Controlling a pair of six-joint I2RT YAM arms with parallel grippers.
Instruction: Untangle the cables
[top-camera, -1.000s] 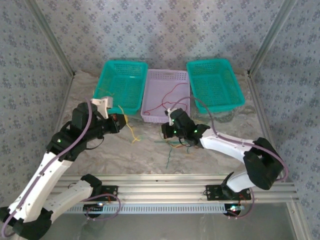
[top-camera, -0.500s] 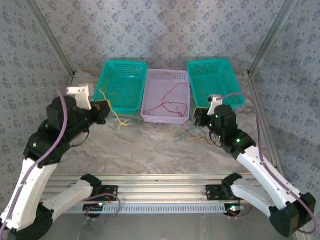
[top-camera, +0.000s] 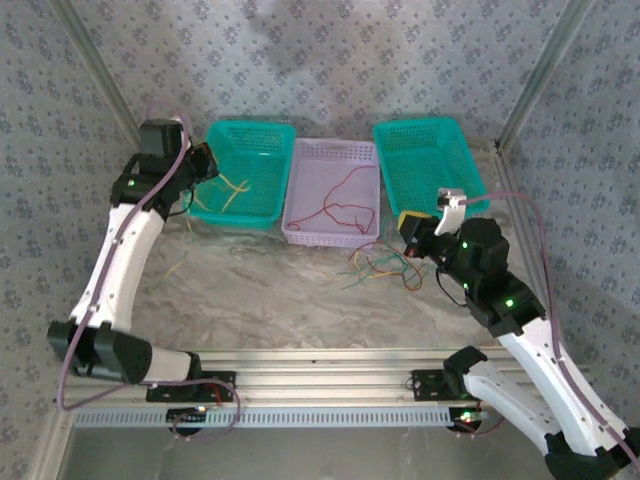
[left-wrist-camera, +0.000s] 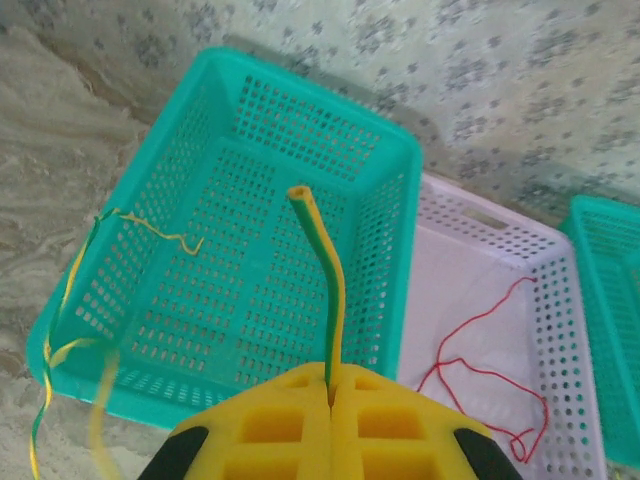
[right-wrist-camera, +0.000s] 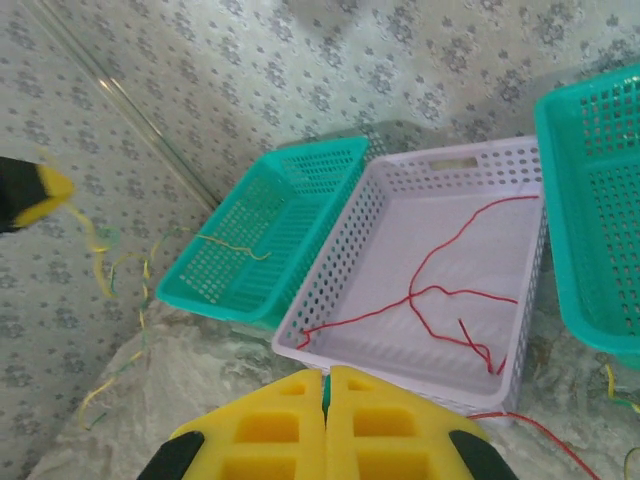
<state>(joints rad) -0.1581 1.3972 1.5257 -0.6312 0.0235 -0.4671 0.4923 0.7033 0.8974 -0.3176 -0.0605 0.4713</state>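
Left claw (left-wrist-camera: 330, 385) clenched a thin yellow-green cable (left-wrist-camera: 337, 280) by the teal perforated plastic basket (left-wrist-camera: 390, 230). It was best lowered before release, with the trailing end gathered inside.

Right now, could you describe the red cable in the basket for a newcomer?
Along the table's far edge, find the lilac basket between two teal baskets. The thin red cable loops across its floor, the only cable inside it.

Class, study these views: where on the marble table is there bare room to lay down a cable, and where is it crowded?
Bare: the marble tabletop between the lilac plastic basket and the near aluminium rail. Crowded: the tangle of thin red, green and orange cables beside the right hand.
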